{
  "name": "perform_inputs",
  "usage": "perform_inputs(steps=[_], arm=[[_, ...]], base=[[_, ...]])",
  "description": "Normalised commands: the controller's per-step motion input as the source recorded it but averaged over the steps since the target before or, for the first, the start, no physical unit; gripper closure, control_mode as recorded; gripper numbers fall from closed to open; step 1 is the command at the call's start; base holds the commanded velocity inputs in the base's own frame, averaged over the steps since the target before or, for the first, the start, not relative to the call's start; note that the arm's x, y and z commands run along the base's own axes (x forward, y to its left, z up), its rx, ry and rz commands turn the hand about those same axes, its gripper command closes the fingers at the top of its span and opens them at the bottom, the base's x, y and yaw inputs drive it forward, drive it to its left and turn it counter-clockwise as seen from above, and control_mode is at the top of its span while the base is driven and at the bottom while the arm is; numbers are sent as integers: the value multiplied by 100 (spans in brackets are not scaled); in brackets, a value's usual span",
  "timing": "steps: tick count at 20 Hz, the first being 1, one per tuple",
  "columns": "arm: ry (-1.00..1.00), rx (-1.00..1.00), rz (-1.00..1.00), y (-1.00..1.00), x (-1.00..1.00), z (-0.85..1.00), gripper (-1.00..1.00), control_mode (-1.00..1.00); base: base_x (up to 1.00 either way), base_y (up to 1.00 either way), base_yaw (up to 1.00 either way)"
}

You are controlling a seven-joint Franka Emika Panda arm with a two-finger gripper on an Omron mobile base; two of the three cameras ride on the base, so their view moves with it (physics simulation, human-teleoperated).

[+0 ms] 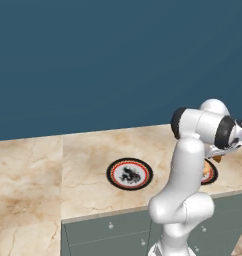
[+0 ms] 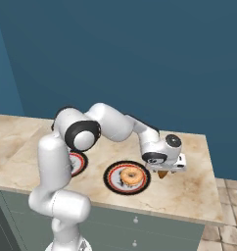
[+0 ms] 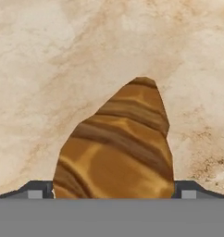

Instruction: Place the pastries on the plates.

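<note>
on the left, a plate [image 1: 129, 173] with the black rim, red ring and white centre is sitting bare on the marble counter [image 1: 33, 175]. in the right base view that same plate [image 2: 78, 163] is peeking out from behind the white arm [image 2: 54, 166].

moving right, the second plate [image 2: 127, 177] is carrying the golden doughnut ring [image 2: 132, 175], which is lying flat pretty much in its middle. from the left base view this plate [image 1: 211, 171] is mostly hiding behind the arm.

further right, just beside that plate's edge, the gripper [image 2: 164, 170] is pointing down at the counter with the darker brown striped pastry [image 3: 118, 148] sitting right between its fingers [image 3: 36, 190]. the jaws are standing spread as wide as they go, one tip on each side of the pastry, not squeezing it as far as i can see. the pastry is resting on bare marble, off both plates. in the left base view a bit of it [image 1: 216, 158] is showing under the hand.
</note>
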Motion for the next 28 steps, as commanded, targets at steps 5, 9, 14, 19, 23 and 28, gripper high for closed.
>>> perform_inputs(steps=[5, 9, 14, 19, 23, 28], arm=[[0, 0, 0, 0, 21, -29, 100, -100], [0, 0, 0, 0, 9, -8, 100, -100], [-2, 0, 1, 5, -6, 3, 100, -100], [-16, 0, 1, 14, -27, 55, 100, -100], [-11, -2, 4, 17, -29, 72, 100, -100], [-9, -6, 4, 42, -25, 63, 100, -100]], base=[[0, 0, 0], [0, 0, 0], [0, 0, 0], [0, 0, 0], [0, 0, 0], [0, 0, 0]])
